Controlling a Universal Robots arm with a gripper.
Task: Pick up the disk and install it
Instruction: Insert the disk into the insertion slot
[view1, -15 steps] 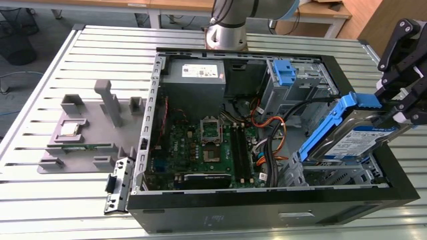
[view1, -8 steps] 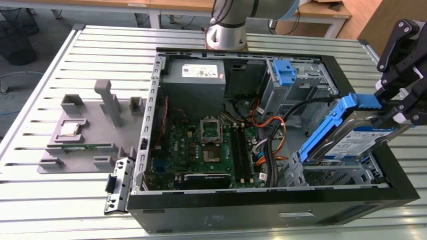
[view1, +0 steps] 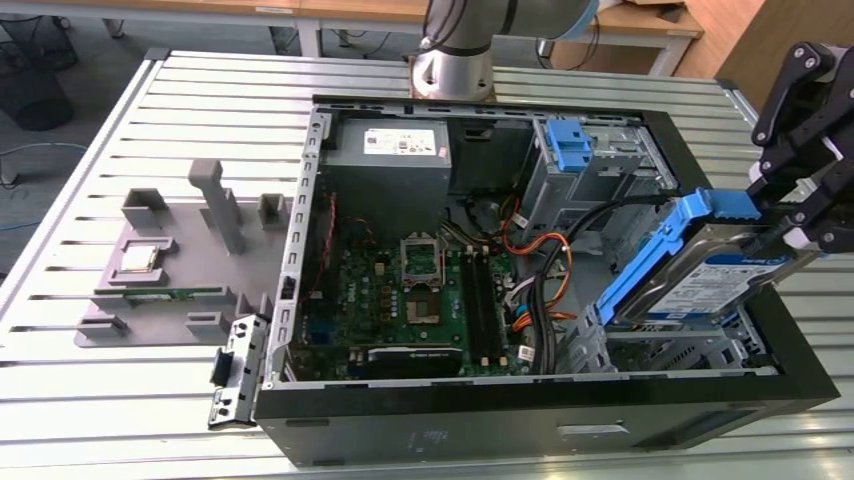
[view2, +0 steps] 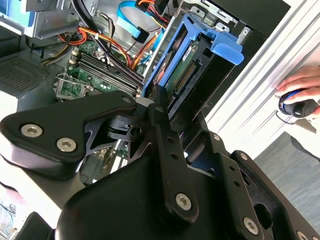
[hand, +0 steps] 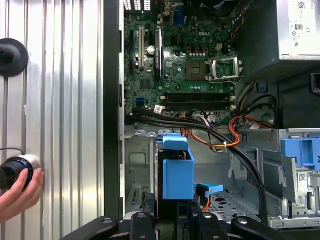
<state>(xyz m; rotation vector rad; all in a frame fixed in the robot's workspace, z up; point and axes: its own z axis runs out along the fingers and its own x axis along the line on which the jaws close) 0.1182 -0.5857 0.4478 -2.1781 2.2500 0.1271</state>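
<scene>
Holds the disk (view1: 703, 278) pinched by one end in the gripper (view1: 787, 232), tilted, blue-framed end lowest, over the metal bay (view1: 667, 350) at the exterior view's right end of the open case (view1: 534, 402). Hangs beside the black cables (view1: 587, 215) and apart from the motherboard (view1: 414, 290); cannot tell whether touching the bay. Seen in both wrist views as a blue frame (hand: 177, 170) (view2: 186, 60) just past the black fingers (hand: 142, 220) (view2: 162, 125), with a hand (hand: 17, 192) on a small round object on the slatted table (hand: 65, 100).
</scene>
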